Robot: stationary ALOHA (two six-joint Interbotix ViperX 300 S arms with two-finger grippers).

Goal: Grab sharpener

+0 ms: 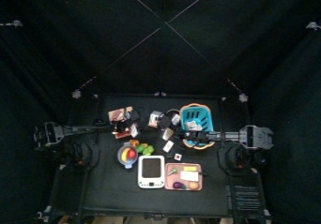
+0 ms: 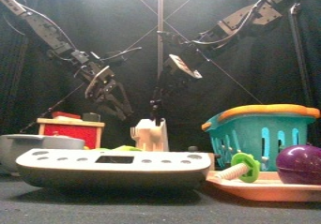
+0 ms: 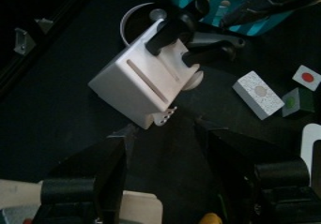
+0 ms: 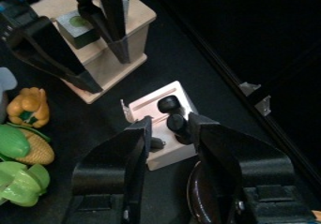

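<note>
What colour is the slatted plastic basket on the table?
Teal with an orange rim: the slatted plastic basket shows best in the front view.

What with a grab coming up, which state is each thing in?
Sharpener: upright, knob on top.
Right gripper: open, empty, just above the sharpener.
Left gripper: open, empty.
Basket: upright.
Tray: flat, loaded.

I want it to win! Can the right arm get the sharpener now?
Probably yes: the right gripper hangs open just above the sharpener, one jaw on each side, with nothing between.
</note>
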